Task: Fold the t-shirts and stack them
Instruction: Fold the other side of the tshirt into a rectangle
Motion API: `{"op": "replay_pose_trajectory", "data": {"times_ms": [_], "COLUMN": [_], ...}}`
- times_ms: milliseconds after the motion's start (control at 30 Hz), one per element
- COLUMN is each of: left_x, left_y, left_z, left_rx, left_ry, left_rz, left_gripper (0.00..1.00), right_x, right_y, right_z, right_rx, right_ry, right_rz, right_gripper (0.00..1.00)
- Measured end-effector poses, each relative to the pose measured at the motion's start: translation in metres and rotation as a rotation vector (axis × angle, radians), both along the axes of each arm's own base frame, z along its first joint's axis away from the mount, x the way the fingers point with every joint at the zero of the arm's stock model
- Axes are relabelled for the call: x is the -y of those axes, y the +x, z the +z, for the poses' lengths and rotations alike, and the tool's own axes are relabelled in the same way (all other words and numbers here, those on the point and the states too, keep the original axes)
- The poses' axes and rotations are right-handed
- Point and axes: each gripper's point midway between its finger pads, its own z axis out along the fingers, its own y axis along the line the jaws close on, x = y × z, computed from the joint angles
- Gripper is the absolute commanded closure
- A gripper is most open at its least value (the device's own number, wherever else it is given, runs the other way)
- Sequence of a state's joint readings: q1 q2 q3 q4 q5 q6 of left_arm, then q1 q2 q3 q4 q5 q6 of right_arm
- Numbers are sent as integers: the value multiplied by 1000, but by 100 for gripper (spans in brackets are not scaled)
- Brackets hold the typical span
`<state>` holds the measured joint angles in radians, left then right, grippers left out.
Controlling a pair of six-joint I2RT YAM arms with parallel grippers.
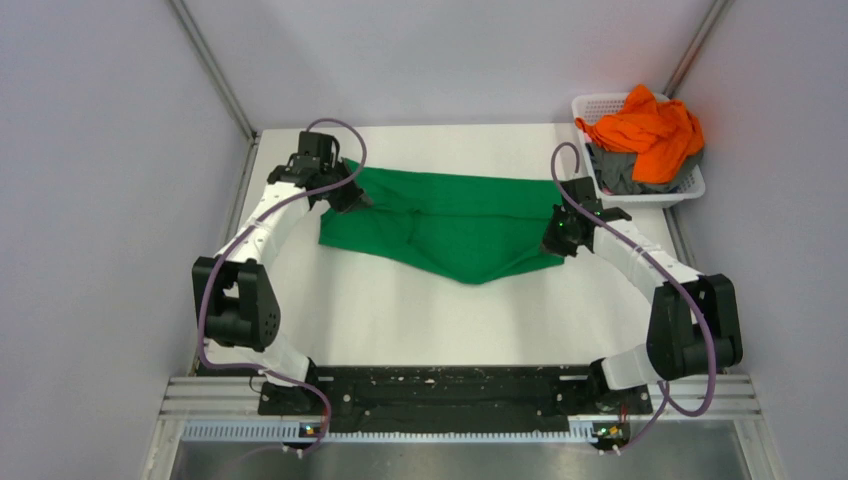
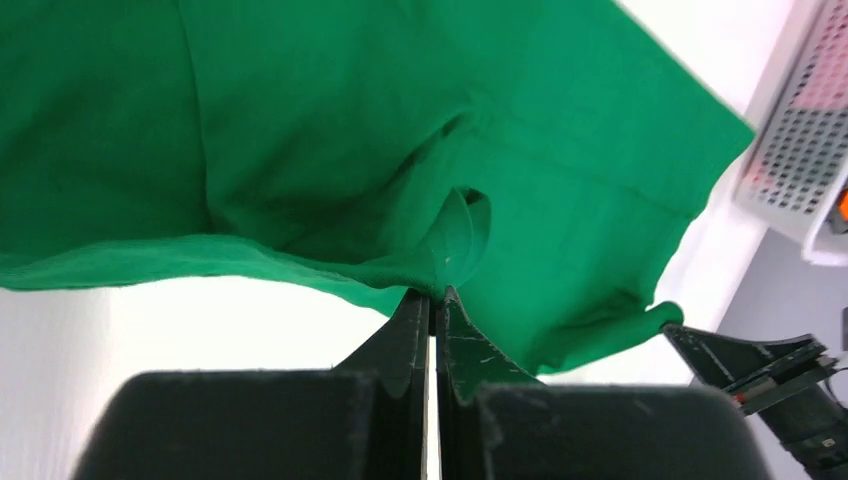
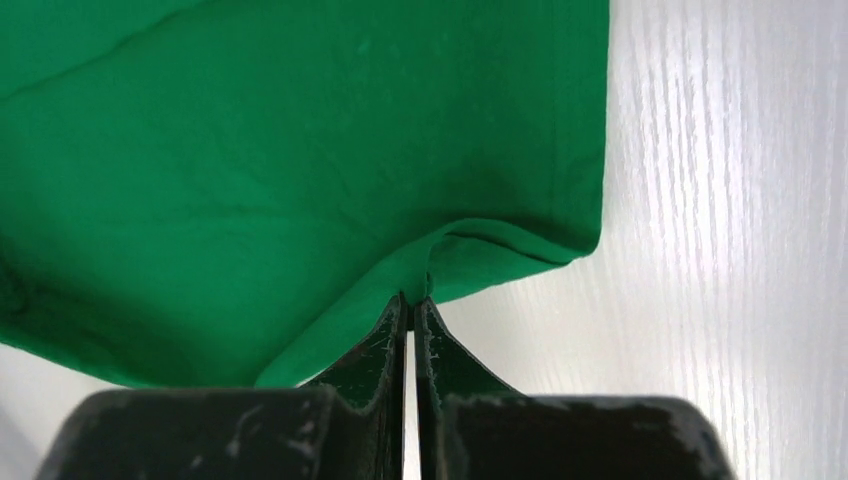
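Note:
A bright green t-shirt (image 1: 450, 225) lies spread across the middle of the white table, sagging to a point toward the near side. My left gripper (image 1: 352, 197) is shut on its left edge; the left wrist view shows the cloth (image 2: 400, 150) pinched at the fingertips (image 2: 434, 294). My right gripper (image 1: 556, 240) is shut on its right edge; the right wrist view shows a fold of the hem (image 3: 300, 180) pinched at the fingertips (image 3: 411, 298). An orange t-shirt (image 1: 648, 130) and a grey one (image 1: 618, 172) lie heaped in the basket.
The white lattice basket (image 1: 690, 192) stands at the table's far right corner, close behind my right arm; it also shows in the left wrist view (image 2: 800, 150). Grey walls with metal rails enclose the table on three sides.

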<state>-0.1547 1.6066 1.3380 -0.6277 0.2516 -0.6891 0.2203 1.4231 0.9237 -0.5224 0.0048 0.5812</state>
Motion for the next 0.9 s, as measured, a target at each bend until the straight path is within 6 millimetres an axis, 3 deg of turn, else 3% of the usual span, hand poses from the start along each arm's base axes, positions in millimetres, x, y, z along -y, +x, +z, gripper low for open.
{"op": "replay_pose_trajectory", "data": {"times_ms": [167,333,533,767,833,867,900], "left_x": [-15,-26,-31,-33,-35,-37,-39], "left_y": [35,62,87,125,137,145,152], "left_z": [25,34,27,8,1,-3,-6], "left_rx": [79,130,143,162,160,160,157], "left_ry": [-1,2,14,43,55,65,75], "left_rz": [40,62,53,41,45,50,56], "left_gripper": [100,100,100,97,65,44,12], "right_x": [11,20,22,26,28,29,30], "right_y": [14,28,54,88,97,100,103], "right_z": [2,4,5,-9,-13,-14,-15], "right_rx": [-15,-20,-20,-38,-39,-40,-40], "right_ry": [11,10,12,-26,-40,-46,-48], "right_rz": [-22,-43,-57,-77,-87,-94,-106], "right_gripper": [100,100,100,97,70,55,45]}}
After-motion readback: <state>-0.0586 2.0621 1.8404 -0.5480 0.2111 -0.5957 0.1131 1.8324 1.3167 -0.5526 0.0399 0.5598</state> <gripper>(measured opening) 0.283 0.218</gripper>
